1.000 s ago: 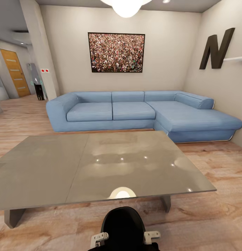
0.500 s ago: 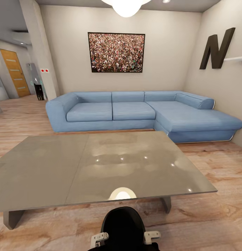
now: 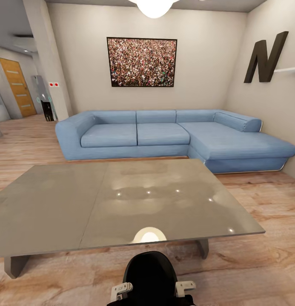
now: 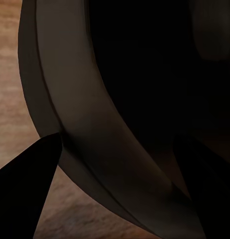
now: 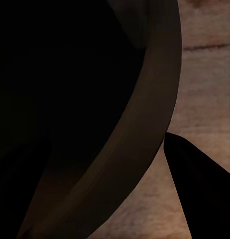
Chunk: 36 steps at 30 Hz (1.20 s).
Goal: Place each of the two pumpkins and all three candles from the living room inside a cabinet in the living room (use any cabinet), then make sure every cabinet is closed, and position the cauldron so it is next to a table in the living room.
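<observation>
One grey table [image 3: 70,204] fronts one blue sofa [image 3: 164,136]; whether either gripper's fingers [image 4: 25,189] are clenched, I cannot tell.

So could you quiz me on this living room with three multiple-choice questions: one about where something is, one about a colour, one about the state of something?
1. Where is the sofa?
A. beyond the table, against the back wall
B. beside the orange door
C. under the table

2. What colour is the sofa?
A. red
B. blue
C. green

3. What is on the tabletop?
A. a stack of plates
B. two pumpkins
C. nothing but light reflections

Answers:
1 A: the sofa stands past the table, below the picture.
2 B: its cushions are plainly light blue.
3 C: the grey top shows only glare from the ceiling lamp.
</observation>
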Motion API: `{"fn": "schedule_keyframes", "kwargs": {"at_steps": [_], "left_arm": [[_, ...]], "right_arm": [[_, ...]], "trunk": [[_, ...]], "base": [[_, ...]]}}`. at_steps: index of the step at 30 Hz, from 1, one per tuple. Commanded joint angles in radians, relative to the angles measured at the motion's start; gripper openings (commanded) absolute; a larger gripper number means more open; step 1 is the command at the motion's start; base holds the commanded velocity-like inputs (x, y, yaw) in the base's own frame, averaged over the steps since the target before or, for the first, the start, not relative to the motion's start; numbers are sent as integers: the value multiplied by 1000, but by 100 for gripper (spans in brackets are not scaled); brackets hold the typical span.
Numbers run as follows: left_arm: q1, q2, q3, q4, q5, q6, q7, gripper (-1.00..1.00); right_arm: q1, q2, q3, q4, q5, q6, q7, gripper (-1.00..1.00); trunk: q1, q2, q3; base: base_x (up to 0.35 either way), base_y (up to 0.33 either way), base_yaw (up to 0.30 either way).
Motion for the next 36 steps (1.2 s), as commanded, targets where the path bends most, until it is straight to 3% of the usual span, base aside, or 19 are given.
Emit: {"fn": "schedule_keyframes", "kwargs": {"at_steps": [1, 13, 14, 29, 30, 36], "left_arm": [[2, 5, -12, -4, 12, 4, -7, -100], [2, 6, -12, -3, 12, 4, -7, -100], [2, 6, -12, -3, 12, 4, -7, -100], [2, 10, -11, -2, 13, 7, -7, -100], [2, 10, -11, -2, 13, 7, -7, 100], [2, 11, -11, -2, 13, 7, -7, 100]], "right_arm": [[1, -1, 19, 6, -15, 7, 20, -100], [1, -1, 19, 5, -15, 7, 20, -100], [1, -2, 19, 6, -15, 7, 20, 100], [1, -2, 19, 5, -15, 7, 20, 100], [1, -2, 19, 5, -15, 7, 20, 100], [1, -3, 19, 5, -15, 7, 20, 100]], "trunk": [[3, 0, -5], [3, 0, -9], [3, 0, -9], [3, 0, -9], [3, 0, -9], [3, 0, -9]], "base": [[0, 0, 0], [0, 0, 0], [0, 0, 0], [0, 0, 0], [0, 0, 0], [0, 0, 0]]}}
